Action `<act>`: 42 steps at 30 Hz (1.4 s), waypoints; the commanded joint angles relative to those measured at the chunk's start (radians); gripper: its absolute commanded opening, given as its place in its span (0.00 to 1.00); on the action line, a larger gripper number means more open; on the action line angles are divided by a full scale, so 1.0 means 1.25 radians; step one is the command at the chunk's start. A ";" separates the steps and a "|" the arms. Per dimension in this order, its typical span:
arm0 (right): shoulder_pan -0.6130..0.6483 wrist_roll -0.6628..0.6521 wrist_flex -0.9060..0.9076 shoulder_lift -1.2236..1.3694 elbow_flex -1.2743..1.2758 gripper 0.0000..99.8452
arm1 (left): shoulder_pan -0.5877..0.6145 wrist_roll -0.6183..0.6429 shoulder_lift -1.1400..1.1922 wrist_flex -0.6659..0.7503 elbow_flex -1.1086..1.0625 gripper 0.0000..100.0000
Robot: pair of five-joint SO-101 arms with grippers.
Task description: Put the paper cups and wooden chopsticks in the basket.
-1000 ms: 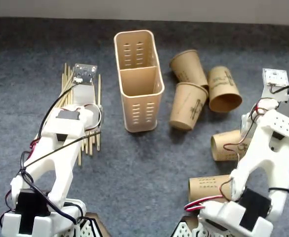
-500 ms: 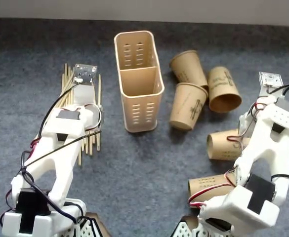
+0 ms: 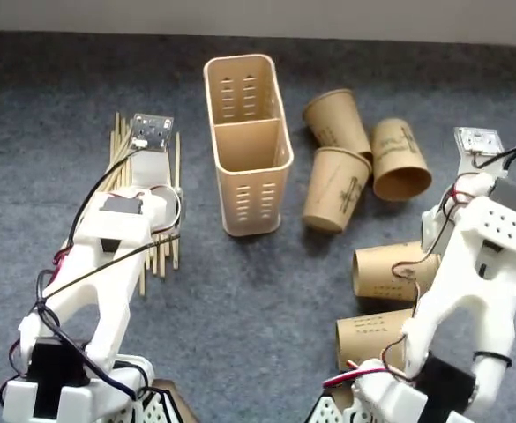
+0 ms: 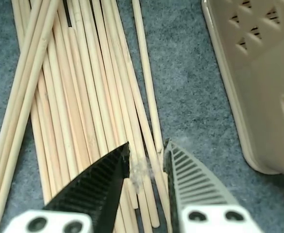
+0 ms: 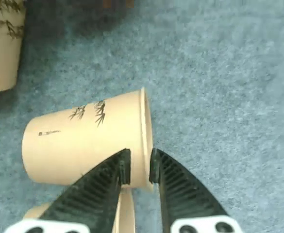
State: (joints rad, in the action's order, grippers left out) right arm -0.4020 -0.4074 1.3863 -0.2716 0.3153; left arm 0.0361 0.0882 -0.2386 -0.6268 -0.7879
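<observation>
**Right jaws at paper cup's rim, lift still to come**

Our right end effector [image 5: 139, 170] is nearly shut at the rim of this cup. The cup lies on its side at the right of the high view, well apart from the basket [image 3: 256, 207] at upper centre. Our left end effector [image 4: 146, 158] has its jaws slightly apart and straddles the wooden chopsticks [image 4: 83, 87] heaped at the left, near the basket. Four other cups [image 3: 337, 119] lie on the desk [image 3: 240, 308]. We judge the cup pickup to be the step in hand. We must still grip the cup, raise it, carry it to an open compartment, and tip it upright before letting go.
</observation>
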 commanded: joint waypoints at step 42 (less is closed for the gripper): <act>-0.052 0.056 -0.131 -1.034 0.670 0.07 | -0.137 0.028 0.576 -0.902 1.585 0.23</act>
State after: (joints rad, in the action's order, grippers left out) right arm -0.4772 -0.3475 1.2359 -1.5175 1.1439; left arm -0.1250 0.0760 0.4150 -1.7346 1.1147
